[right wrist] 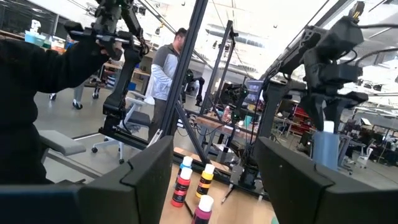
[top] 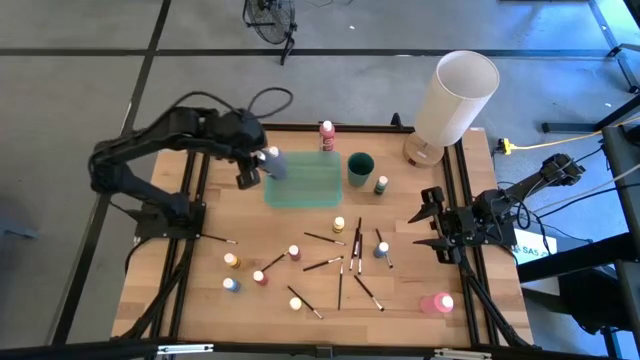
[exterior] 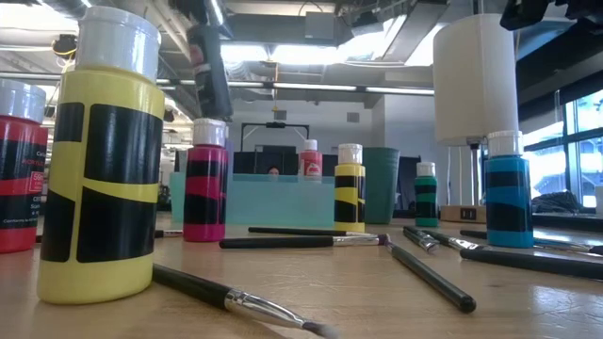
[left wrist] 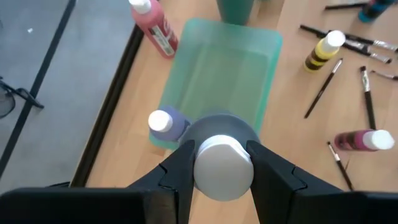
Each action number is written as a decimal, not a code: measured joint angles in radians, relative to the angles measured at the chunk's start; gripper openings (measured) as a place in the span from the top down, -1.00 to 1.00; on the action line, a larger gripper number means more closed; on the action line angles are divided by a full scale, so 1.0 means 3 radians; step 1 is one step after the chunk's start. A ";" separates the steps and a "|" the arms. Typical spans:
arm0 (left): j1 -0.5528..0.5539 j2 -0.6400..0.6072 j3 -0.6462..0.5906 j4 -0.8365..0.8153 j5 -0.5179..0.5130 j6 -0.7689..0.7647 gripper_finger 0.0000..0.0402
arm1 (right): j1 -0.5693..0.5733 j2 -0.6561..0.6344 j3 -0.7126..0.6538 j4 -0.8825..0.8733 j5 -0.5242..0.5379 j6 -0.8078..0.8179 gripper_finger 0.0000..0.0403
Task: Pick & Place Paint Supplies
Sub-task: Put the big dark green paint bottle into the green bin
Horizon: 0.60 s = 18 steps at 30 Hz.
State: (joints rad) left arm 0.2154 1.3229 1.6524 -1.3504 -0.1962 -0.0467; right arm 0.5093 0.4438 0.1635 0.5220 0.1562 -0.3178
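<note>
Paint supplies: my left gripper [top: 262,166] held a white-capped lavender plastic bottle [left wrist: 219,163] clamped above the translucent green rectangular tray [top: 325,195]; more bottles and brushes lay scattered mid-table; my right gripper [top: 432,222] waited, fingers apart, at the table's right edge.

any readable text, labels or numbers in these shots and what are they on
"SAS", partly cut off: white tag by the right arm's base, high view.
Red bottle at the low view's left edge: small white print, too blurred to read.
Tall red bottle, left wrist view: label print too small to read.
Nothing else carries legible text.
</note>
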 joint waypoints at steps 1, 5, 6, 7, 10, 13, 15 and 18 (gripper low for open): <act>-0.0006 0.0039 0.0000 0.0005 0.0000 0.0004 0.41 | -0.0001 0.0000 0.0000 0.0000 0.0000 0.0001 -0.15; -0.0014 0.0168 0.0000 -0.0024 0.0016 0.0082 0.41 | -0.0001 0.0000 0.0000 0.0000 -0.0001 0.0078 -0.15; -0.0014 0.0196 0.0000 -0.0027 0.0015 0.0093 0.41 | -0.0001 0.0000 0.0000 -0.0001 -0.0001 0.0082 -0.15; -0.0014 0.0215 0.0000 -0.0027 0.0014 0.0112 0.41 | 0.0001 0.0000 0.0000 -0.0001 -0.0002 0.0087 -0.15; -0.0013 0.0252 0.0000 -0.0029 0.0015 0.0141 0.41 | 0.0000 0.0000 0.0000 -0.0004 -0.0003 0.0117 -0.15; -0.0012 0.0282 -0.0005 -0.0028 0.0017 0.0142 0.41 | 0.0001 0.0000 0.0000 -0.0009 -0.0004 0.0164 -0.15; 0.0010 0.0279 -0.0051 -0.0019 0.0032 0.0185 0.41 | 0.0001 0.0000 0.0000 -0.0009 -0.0005 0.0164 -0.15; 0.0095 0.0252 -0.0167 -0.0008 0.0088 0.0200 0.41 | 0.0000 0.0000 0.0000 -0.0009 -0.0005 0.0164 -0.15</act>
State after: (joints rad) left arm 0.2441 1.3986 1.6022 -1.3528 -0.1699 0.0132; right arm 0.5094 0.4438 0.1635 0.5194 0.1546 -0.2687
